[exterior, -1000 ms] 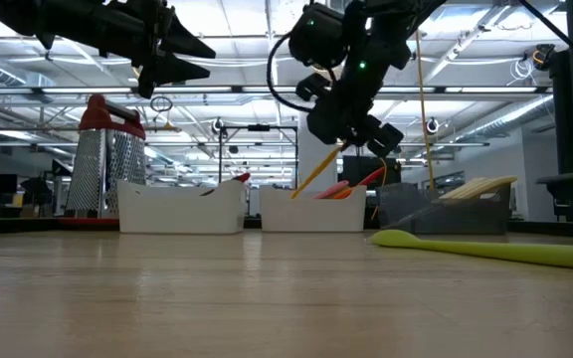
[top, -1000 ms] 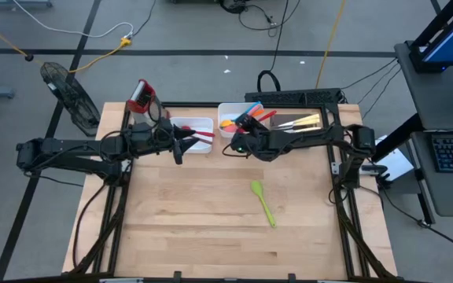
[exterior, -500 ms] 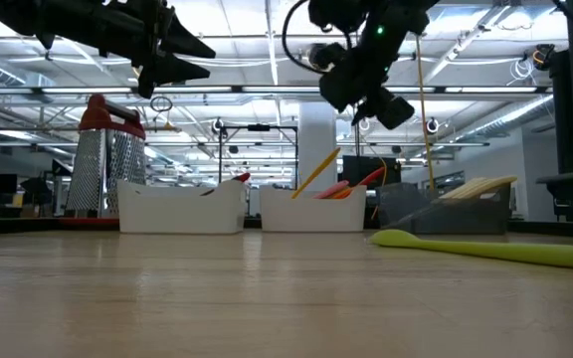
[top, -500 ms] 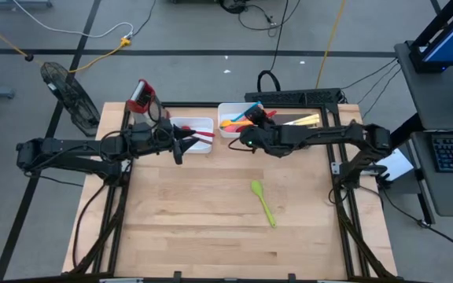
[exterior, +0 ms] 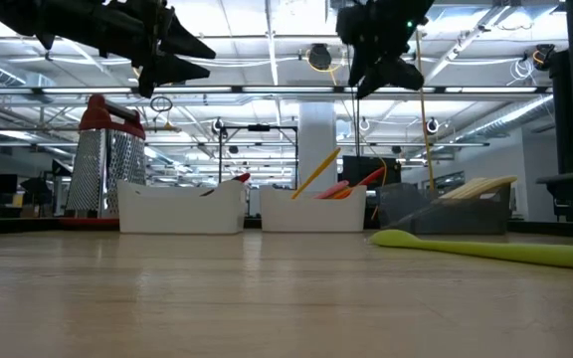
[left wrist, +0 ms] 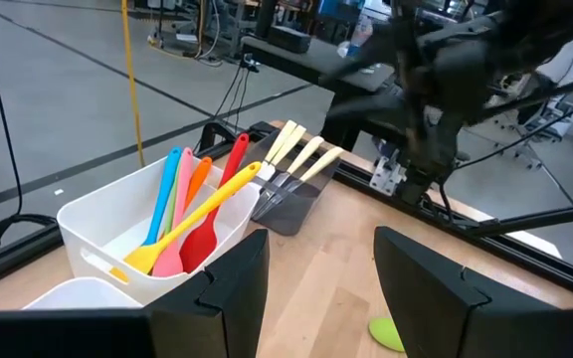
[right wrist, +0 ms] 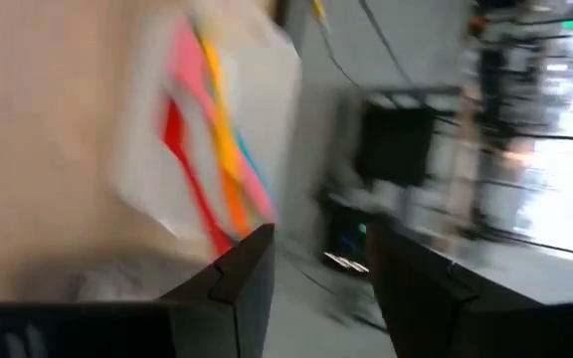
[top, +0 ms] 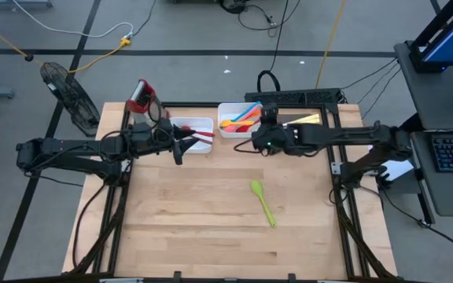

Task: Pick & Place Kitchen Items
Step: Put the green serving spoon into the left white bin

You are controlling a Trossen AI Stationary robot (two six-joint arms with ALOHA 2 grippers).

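Most utensils already sit in our white bin [top: 238, 119]; one green spatula [top: 263, 201] lies alone on the counter [top: 195, 220]. Our right hand [top: 263, 130] hangs empty, fingers apart, near the bin; our left hand [top: 181, 145], also parted and empty, hovers by the neighbouring bin.

Wooden table [top: 187, 228] carrying: green spatula [top: 263, 202] lying flat just right of centre; two white bins [top: 197, 124] sitting side by side at 12; dark tray [top: 314, 115] at 1; red-topped grater [top: 139, 97] standing at 11.
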